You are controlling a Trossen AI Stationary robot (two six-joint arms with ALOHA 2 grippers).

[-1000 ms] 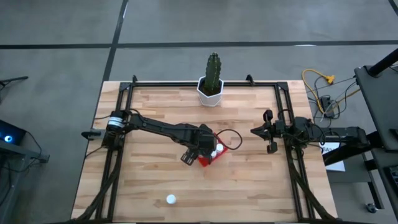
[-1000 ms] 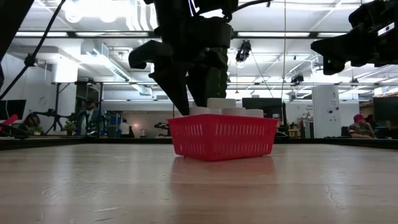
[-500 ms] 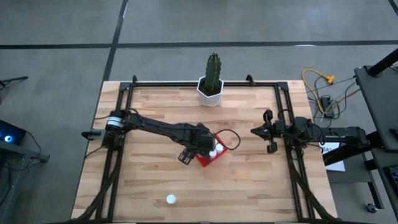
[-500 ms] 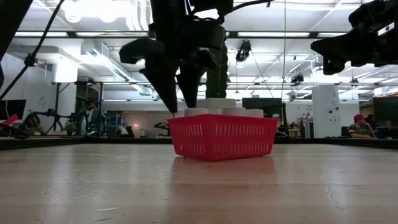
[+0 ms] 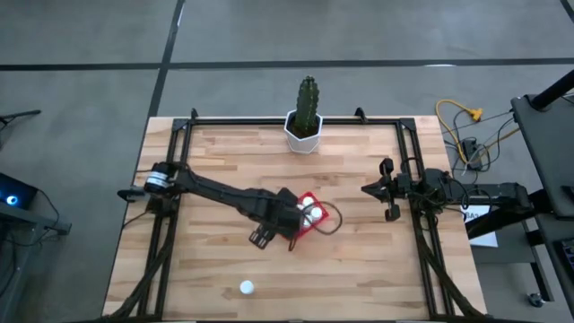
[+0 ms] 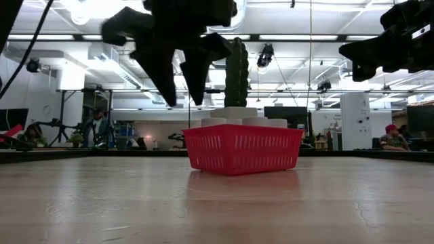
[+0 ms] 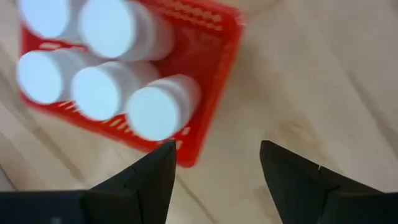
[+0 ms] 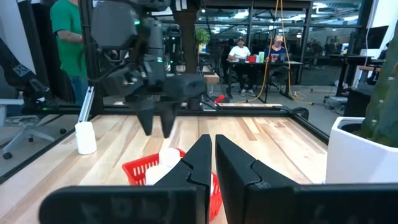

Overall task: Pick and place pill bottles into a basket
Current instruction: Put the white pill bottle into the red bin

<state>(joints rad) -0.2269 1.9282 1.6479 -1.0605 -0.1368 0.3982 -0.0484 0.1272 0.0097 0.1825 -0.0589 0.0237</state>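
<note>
High view first: the left gripper hangs over the middle of the wooden table, just beside the near-left corner of the red basket, with the left arm stretching out to it from the left edge. Its fingers are spread apart with nothing between them, which the left wrist view shows plainly, looking down on bare wood and the basket's corner. From table level the left gripper sits up above the basket's rim, clear of it. Inside the basket stand five pill bottles, white caps up, packed close together and touching; the one nearest the corner leans against the mesh wall. A sixth pill bottle stands alone near the front edge of the table, well apart from the basket, and shows upright in the right wrist view too. The right gripper waits at the right side of the table, its fingers pressed almost together and holding nothing. A cactus in a white pot stands at the far edge.
</note>
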